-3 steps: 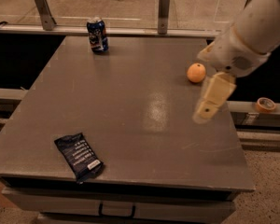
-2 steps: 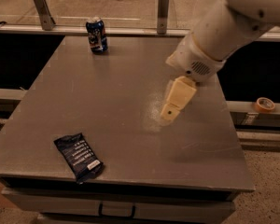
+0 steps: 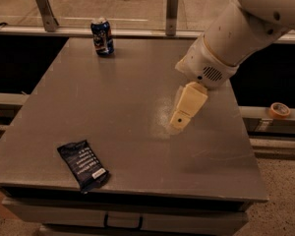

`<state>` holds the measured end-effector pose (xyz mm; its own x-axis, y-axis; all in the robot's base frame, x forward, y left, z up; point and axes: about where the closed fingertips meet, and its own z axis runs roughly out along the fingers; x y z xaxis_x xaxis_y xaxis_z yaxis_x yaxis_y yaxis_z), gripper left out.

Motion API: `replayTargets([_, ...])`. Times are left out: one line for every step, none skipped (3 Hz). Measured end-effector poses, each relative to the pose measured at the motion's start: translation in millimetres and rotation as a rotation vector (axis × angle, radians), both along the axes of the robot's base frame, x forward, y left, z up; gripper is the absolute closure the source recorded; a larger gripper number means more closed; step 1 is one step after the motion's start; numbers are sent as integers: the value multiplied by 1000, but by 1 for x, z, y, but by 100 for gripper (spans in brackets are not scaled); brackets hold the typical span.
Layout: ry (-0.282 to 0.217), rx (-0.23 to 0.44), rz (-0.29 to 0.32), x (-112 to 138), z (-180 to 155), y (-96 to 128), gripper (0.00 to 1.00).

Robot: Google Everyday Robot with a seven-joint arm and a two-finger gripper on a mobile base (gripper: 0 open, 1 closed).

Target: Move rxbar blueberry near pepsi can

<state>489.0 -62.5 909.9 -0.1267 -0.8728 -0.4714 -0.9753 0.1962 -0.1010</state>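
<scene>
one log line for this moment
gripper: over table mid-right | rxbar blueberry: flat, front-left, not grasped | pepsi can: upright, back-left

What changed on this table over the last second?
The gripper swung leftward in the view, from the right side of the table to above its middle. Nothing was grasped. The rxbar blueberry at front left and the pepsi can at the back stayed put.
</scene>
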Motion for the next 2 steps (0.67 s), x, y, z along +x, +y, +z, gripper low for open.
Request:
replayTargets([23, 47, -38, -23, -5, 25, 0])
replayTargets([66, 110, -92, -54, -23, 62, 0])
